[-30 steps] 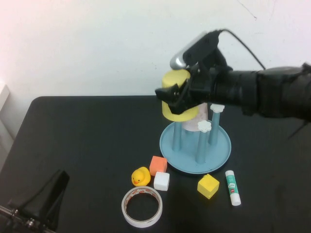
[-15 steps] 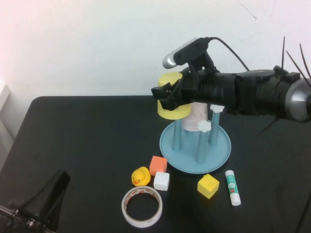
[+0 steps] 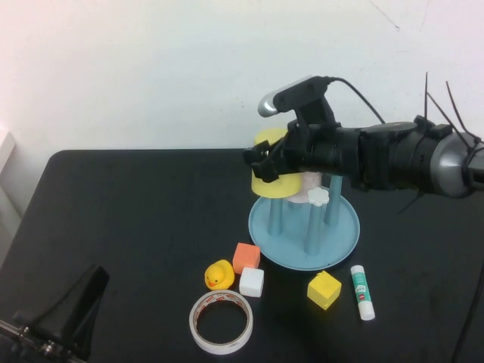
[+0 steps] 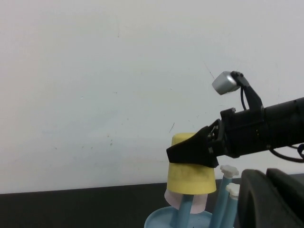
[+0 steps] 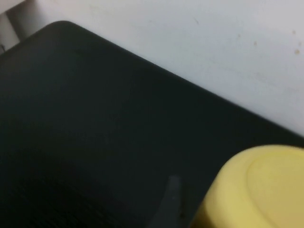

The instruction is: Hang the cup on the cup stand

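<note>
While the black table (image 3: 113,212) fills the lower two thirds of the high view under a white wall, the right arm (image 3: 401,159) reaches in from the right edge at mid-height, a grey camera riding on top of it. Its right gripper (image 3: 266,162) sits just above centre, black fingers spread wide on either side of the cup (image 3: 270,181); whether they press the cup or merely flank it cannot be told.

That cup is plain yellow, tapered and handleless, upside down with its closed narrow end up and its wide rim down, sitting over a peg of the stand (image 3: 344,234). A pale pinkish cup (image 3: 306,187) hangs just behind it. The stand is a light blue round dish with upright blue pegs and white flower caps, right of centre.

At the lower left corner the left gripper (image 3: 64,318) is held high, fingers closed and empty.

Below the stand lie a tape ring (image 3: 220,321), a glue stick (image 3: 361,292), a yellow block (image 3: 324,290), an orange block (image 3: 246,257), a rubber duck (image 3: 218,275) and a white block (image 3: 251,282).
</note>
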Available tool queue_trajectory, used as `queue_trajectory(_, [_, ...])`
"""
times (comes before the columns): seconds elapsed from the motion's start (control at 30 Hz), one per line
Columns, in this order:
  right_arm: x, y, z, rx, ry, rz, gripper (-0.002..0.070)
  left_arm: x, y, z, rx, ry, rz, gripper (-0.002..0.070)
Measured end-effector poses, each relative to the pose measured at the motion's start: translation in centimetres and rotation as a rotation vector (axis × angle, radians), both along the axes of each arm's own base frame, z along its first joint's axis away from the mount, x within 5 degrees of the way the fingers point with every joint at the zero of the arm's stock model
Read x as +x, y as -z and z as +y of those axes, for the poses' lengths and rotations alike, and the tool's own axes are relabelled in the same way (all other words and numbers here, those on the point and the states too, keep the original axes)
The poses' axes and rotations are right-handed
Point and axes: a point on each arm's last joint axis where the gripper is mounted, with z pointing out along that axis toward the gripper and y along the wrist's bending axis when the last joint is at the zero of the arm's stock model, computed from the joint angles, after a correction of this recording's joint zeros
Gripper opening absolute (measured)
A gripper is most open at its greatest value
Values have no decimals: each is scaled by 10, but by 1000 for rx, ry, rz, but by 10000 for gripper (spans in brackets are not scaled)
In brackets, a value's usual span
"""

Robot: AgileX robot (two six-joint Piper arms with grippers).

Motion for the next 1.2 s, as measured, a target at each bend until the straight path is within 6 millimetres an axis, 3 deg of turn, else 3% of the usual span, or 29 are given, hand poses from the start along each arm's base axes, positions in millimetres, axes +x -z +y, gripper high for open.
queue_trajectory(0.13, [2,4,-3,0,56,21,680,0,0,0,0,0,0,0])
queue_trajectory(0.33, [4,4,-6,-4,85,24,690,0,0,0,0,0,0,0])
queue_trajectory(0.4, [3,-4,-6,6,87,11,692,0,0,0,1,2,-1,0])
queue_trajectory(0.47, [1,-19,-8,21,86,-16,685,-1,0,-1,8,14,-7,0])
queue_trajectory(0.53, [-4,-44,-10,48,86,-62,633,-1,0,-2,15,25,-13,0])
queue_trajectory(0.63, [-18,-91,-17,115,97,-130,456,-2,0,-3,24,36,-13,0])
queue_trajectory(0.77, [-53,-146,-34,212,98,-196,129,-1,1,-3,31,32,-6,0])
queue_trajectory(0.83, [-75,-165,-44,242,89,-218,54,-1,1,-2,32,16,-9,0])
queue_trajectory(0.9, [-99,-180,-56,261,84,-242,23,0,0,0,42,-6,-16,0])
queue_trajectory(1.2, [-212,-192,-110,285,22,-327,0,1,1,1,57,-28,-23,0])
